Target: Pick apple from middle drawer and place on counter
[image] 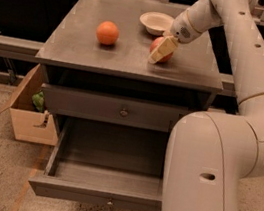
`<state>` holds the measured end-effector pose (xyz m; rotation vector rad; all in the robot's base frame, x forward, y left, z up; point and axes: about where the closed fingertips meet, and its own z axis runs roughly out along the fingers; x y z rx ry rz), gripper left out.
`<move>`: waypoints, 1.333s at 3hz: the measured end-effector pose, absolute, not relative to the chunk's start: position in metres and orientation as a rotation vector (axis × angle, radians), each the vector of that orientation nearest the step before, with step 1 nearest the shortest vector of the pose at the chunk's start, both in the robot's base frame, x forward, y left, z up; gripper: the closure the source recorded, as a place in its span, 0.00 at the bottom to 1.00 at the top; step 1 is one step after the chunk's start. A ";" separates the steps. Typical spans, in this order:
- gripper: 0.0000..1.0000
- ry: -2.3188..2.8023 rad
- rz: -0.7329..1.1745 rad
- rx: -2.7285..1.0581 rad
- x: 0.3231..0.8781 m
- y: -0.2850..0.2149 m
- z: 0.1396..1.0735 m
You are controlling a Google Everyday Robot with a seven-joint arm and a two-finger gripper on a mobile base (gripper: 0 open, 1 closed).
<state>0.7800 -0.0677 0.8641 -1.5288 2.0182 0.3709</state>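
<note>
- A cardboard box (27, 118) stands on the floor left of the cabinet with something green (38, 100) in it. It is well clear of the arm's work and poses no risk.
- The orange (107, 32) sits loose on the left half of the counter (76, 49), well apart from the apple. It would roll only if the cabinet were jolted.
- Below the counter, the upper drawer front (121, 110) is closed. The middle drawer (101, 194) is pulled out and looks empty, so the pick appears done.
- The open drawer juts toward the robot's base (209, 187). If the base moved forward or turned, it could knock the drawer.
- A small pale bowl (156, 21) sits at the back of the counter, just behind the apple. If the gripper swung backward as it lifted away, it could clip the rim.
- The apple (156, 43) is low over the right-centre of the counter. It seems to be resting on the top or barely above it, and I cannot tell which.
- The gripper (160, 51) is open around the apple. One cream finger crosses its front and the other is hidden behind it.
- The main risk is in the withdrawal.
  - If the apple is not fully seated, it may roll toward the front edge, which is near.
  - If the fingers drag on it as they withdraw, they could nudge it the same way.
- The white arm (241, 61) reaches in from the right.
</note>
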 end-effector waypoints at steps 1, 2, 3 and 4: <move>0.00 2.027 0.384 -1.495 0.782 -0.077 0.865; 0.00 2.004 0.391 -1.376 0.774 -0.117 0.892; 0.00 1.971 0.327 -1.221 0.757 -0.176 0.935; 0.00 1.970 0.316 -1.193 0.753 -0.184 0.937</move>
